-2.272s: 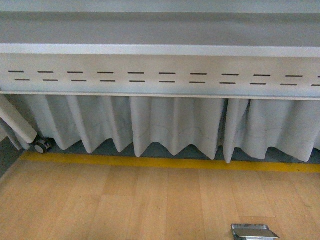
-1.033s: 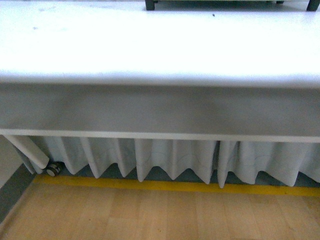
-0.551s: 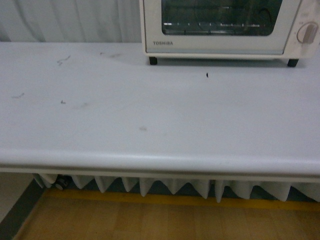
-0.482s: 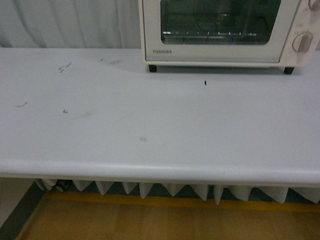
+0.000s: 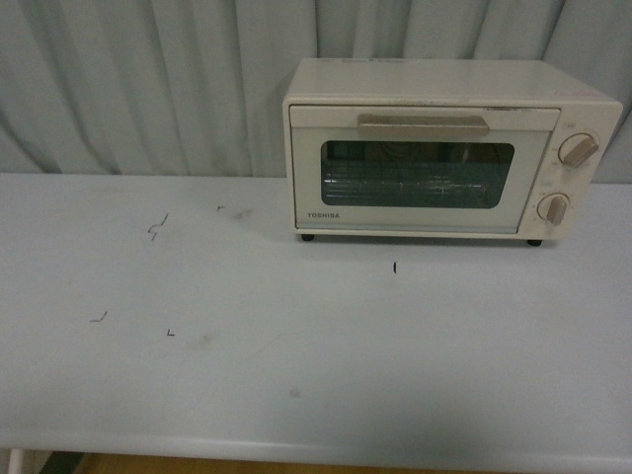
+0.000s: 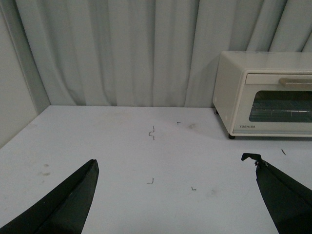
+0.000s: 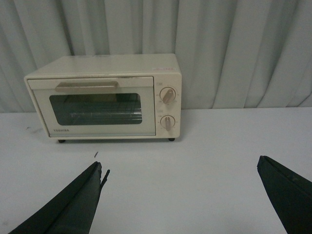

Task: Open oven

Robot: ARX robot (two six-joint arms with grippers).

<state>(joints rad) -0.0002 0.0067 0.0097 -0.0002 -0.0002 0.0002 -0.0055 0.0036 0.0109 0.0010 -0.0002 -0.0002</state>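
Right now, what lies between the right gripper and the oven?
In the right wrist view, only bare table separates the right gripper from the oven, apart from one small dark mark.

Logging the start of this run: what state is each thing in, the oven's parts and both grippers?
Oven: upright, nothing touching it.
Door: shut.
Handle: free, no gripper on it.
Rack: inside, behind the glass.
Knobs: settings too small to read.
Left gripper: open, holding nothing.
Right gripper: open, holding nothing.
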